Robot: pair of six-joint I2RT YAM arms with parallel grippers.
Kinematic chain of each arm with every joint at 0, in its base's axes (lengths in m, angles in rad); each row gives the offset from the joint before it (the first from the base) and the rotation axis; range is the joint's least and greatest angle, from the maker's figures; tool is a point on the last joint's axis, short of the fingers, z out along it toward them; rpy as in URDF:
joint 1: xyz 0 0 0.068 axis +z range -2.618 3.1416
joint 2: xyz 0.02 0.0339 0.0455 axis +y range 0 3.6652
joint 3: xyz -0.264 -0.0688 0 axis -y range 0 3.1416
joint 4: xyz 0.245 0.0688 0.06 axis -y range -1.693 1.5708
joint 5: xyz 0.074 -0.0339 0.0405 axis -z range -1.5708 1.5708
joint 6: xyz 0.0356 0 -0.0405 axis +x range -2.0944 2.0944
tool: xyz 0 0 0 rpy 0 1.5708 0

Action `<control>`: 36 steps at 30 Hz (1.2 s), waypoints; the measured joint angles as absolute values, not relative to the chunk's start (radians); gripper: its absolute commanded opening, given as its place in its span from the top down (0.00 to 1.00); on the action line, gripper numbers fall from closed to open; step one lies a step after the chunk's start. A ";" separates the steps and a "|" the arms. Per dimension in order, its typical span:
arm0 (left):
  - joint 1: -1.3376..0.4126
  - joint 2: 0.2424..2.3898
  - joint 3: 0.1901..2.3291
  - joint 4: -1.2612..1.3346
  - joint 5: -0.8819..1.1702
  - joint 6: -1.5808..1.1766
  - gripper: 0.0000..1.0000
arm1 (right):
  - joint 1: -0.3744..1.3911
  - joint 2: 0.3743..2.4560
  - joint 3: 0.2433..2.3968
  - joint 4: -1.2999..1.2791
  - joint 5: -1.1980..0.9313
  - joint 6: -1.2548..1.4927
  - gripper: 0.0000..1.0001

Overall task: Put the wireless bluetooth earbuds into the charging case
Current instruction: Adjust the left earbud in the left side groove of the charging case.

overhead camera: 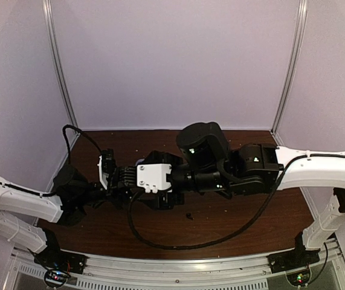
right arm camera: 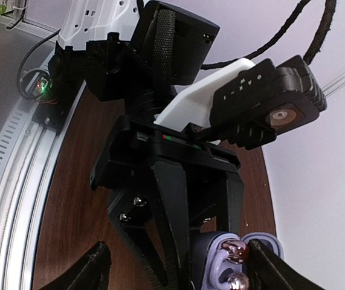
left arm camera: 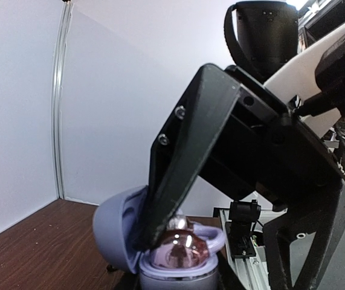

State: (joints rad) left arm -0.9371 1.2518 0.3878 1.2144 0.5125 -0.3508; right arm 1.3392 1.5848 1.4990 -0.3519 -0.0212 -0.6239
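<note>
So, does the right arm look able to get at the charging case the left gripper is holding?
Probably yes: the left gripper holds the case with its lid open, and the right gripper has its open jaws straddling it, with nothing visibly between them.

Left arm (overhead camera: pixel 21 202) folded in from table's near-left corner. Left gripper (right arm camera: pixel 199 229) raised off the table, jaws nearly closed, clamped on the charging case (left arm camera: pixel 115 229). Right arm (overhead camera: pixel 317 168) stretched leftward over mid-table. Right gripper (left arm camera: pixel 232 241) meets the left one, jaws spread wide, straddling it.
</note>
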 measured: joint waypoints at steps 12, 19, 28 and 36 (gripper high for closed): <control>-0.937 1.255 0.388 1.233 0.501 -0.351 1.00 | 1.339 1.580 1.499 -0.327 0.000 -0.595 0.13; -0.937 1.255 0.388 1.233 0.495 -0.351 1.00 | 1.339 1.536 1.497 -0.323 0.028 -0.560 0.17; -0.937 1.259 0.388 1.234 0.495 -0.351 1.00 | 1.339 1.469 1.459 -0.319 0.049 -0.513 0.26; -0.937 1.263 0.388 1.237 0.495 -0.351 1.00 | 1.339 1.476 1.433 -0.334 0.034 -0.496 0.29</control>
State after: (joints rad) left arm -0.9371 1.2629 0.3882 1.2373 0.4950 -0.3511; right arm 1.3392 1.4757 1.4334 -0.3344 0.0338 -0.4965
